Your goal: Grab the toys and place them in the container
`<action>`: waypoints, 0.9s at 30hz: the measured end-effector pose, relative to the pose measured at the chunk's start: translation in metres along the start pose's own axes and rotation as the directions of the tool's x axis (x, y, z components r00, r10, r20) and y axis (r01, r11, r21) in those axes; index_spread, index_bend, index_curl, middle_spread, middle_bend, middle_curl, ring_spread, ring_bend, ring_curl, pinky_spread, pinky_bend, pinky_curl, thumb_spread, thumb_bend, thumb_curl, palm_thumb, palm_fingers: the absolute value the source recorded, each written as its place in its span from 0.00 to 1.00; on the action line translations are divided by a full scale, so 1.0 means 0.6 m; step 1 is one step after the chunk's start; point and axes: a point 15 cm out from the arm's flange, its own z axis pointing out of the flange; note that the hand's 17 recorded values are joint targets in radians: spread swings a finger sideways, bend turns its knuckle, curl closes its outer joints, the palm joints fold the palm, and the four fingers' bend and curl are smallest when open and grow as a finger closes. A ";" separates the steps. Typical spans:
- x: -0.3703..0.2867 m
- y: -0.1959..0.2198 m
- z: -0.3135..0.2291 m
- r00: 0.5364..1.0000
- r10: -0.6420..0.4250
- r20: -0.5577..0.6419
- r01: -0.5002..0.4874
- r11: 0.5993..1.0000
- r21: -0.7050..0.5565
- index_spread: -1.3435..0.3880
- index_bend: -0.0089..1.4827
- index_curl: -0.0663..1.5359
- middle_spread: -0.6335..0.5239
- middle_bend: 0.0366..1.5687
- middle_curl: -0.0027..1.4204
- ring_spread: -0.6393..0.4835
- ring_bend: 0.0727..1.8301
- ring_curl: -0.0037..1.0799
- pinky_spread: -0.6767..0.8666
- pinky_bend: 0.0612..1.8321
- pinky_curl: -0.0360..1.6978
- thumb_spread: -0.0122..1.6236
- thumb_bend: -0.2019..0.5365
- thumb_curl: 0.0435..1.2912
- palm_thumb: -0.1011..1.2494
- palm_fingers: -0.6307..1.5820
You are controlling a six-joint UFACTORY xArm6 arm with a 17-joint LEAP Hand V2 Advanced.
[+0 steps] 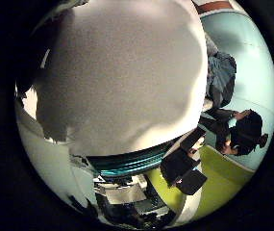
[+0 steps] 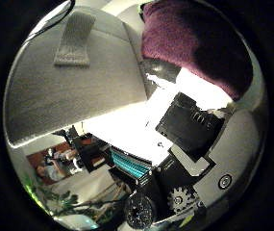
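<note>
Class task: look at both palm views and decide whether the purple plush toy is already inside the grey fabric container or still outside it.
Outside. The purple plush toy sits beside the grey fabric container, past its outer wall. The container's inside is not visible.

You had almost no free room in front of the palm: the shaded white tabletop filled most of the little-finger-side view, close against it. On the thumb side, a grey container wall (image 2: 79, 86) and a purple plush toy (image 2: 194, 43) crowded in, leaving only a bright gap between them.
</note>
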 end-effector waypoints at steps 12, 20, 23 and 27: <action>0.058 -0.004 -0.076 0.998 0.032 -0.062 -0.031 0.999 0.020 0.60 0.68 0.56 0.40 0.83 0.54 0.37 0.74 0.58 0.26 0.70 0.36 0.33 0.25 0.54 0.87 0.78; 0.098 0.006 -0.222 0.990 0.078 -0.117 -0.069 0.995 0.072 0.62 0.71 0.60 0.41 0.85 0.58 0.37 0.75 0.64 0.29 0.70 0.43 0.28 0.25 0.62 0.86 0.76; 0.107 0.019 -0.291 0.986 0.092 -0.139 -0.074 0.989 0.128 0.62 0.71 0.60 0.41 0.84 0.59 0.37 0.75 0.65 0.29 0.69 0.45 0.28 0.25 0.63 0.85 0.76; 0.101 0.041 -0.368 0.985 0.096 -0.140 -0.076 0.987 0.141 0.62 0.71 0.61 0.41 0.84 0.60 0.37 0.74 0.67 0.29 0.68 0.48 0.28 0.24 0.65 0.84 0.76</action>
